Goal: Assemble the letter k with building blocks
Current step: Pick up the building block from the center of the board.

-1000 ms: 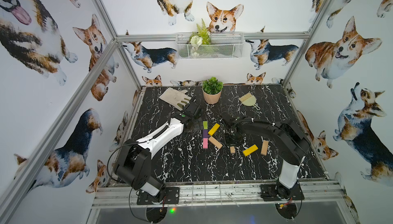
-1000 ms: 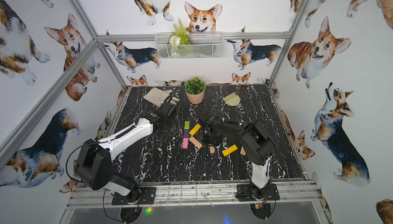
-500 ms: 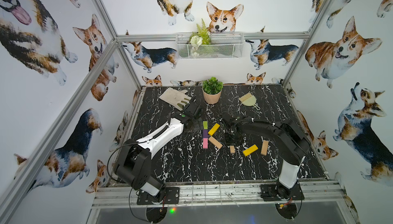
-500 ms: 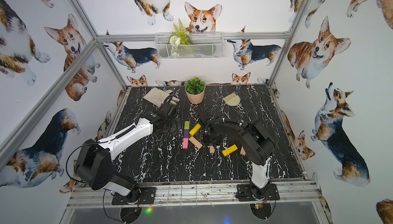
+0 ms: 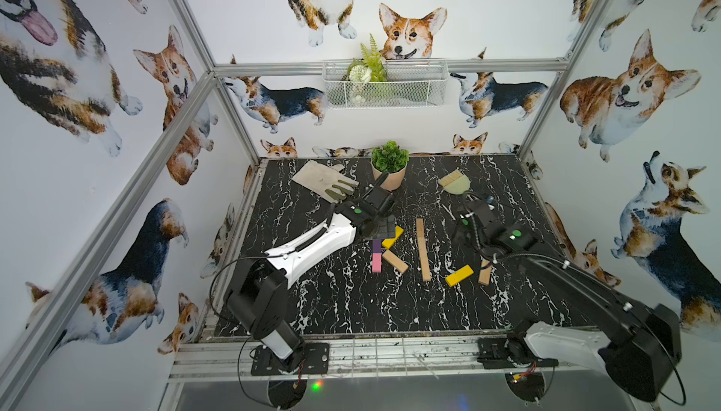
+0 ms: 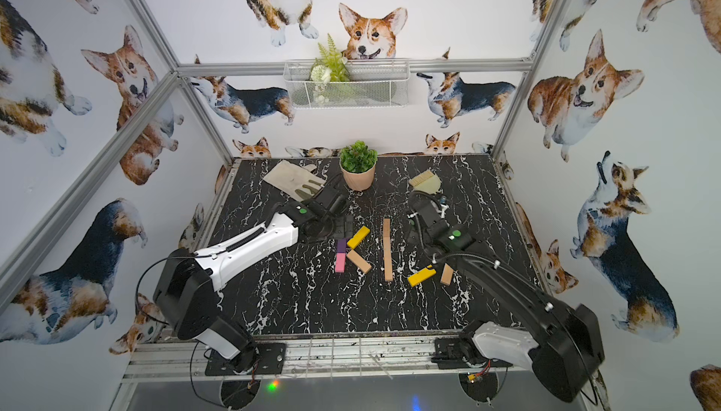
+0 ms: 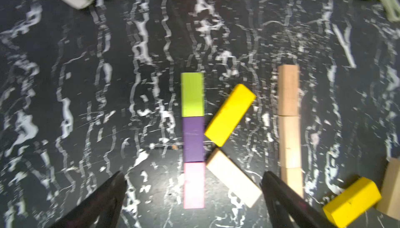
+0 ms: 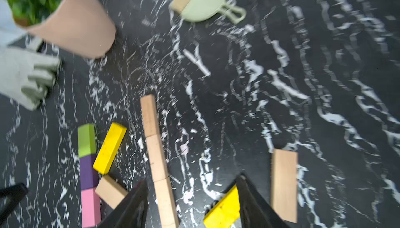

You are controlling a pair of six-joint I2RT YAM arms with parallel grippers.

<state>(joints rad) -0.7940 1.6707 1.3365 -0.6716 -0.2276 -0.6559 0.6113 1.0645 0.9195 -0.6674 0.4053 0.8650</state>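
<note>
Masking lime block [image 7: 192,94] from above, L pincer [image 7: 193,176] spread

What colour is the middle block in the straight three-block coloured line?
The middle block is purple, clearest in the left wrist view.

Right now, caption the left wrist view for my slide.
Open left gripper above a K: green block, purple block, pink block for spine; yellow block, tan block for arms.

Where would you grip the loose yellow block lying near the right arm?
Across its two long sides at mid-length, coming straight down from above. The yellow block lies flat and slanted on the table, long sides free; a wooden block sits close to one end.
</note>
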